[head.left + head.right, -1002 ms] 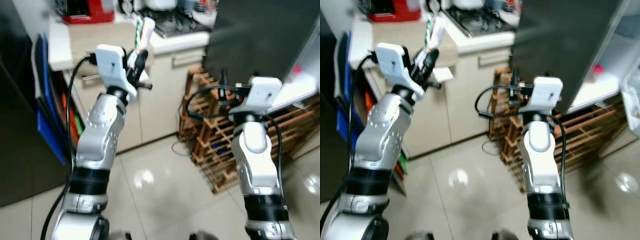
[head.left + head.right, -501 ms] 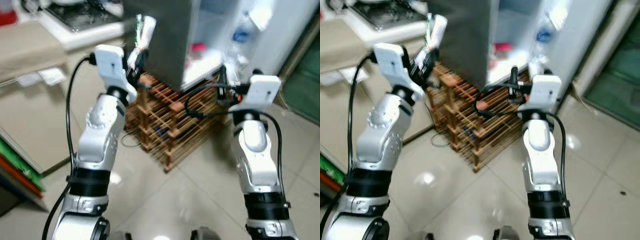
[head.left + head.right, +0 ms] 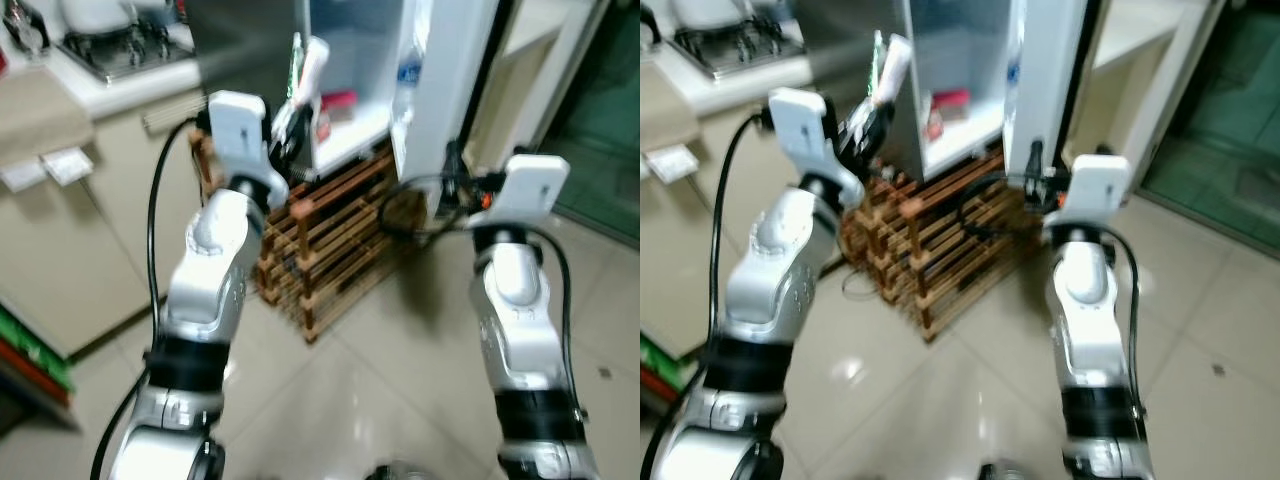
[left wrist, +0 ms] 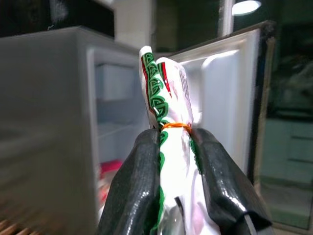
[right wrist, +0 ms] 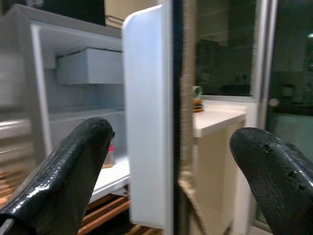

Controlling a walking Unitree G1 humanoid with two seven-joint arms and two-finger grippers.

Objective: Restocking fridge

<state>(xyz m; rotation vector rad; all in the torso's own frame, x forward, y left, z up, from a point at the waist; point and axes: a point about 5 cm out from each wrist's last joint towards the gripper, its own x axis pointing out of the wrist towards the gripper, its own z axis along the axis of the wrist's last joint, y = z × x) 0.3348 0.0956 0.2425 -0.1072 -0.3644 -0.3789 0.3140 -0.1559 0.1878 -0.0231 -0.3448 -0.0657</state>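
My left gripper is raised and shut on a white and green plastic packet, tied with an orange band; the packet sticks up above the fingers. Ahead stands a small grey fridge with its door swung open. A red item lies on its lower shelf and a bottle sits in the door. My right gripper is open, held up facing the edge of the fridge door, with nothing between its fingers.
The fridge stands on a wooden slatted rack on a tiled floor. A beige cabinet with a countertop and a gas hob is to the left. A doorway with a white frame is to the right.
The camera has swung to the right: the open fridge now sits ahead between my arms and the cabinet has slid left. Both arms keep their raised pose, the packet still held.
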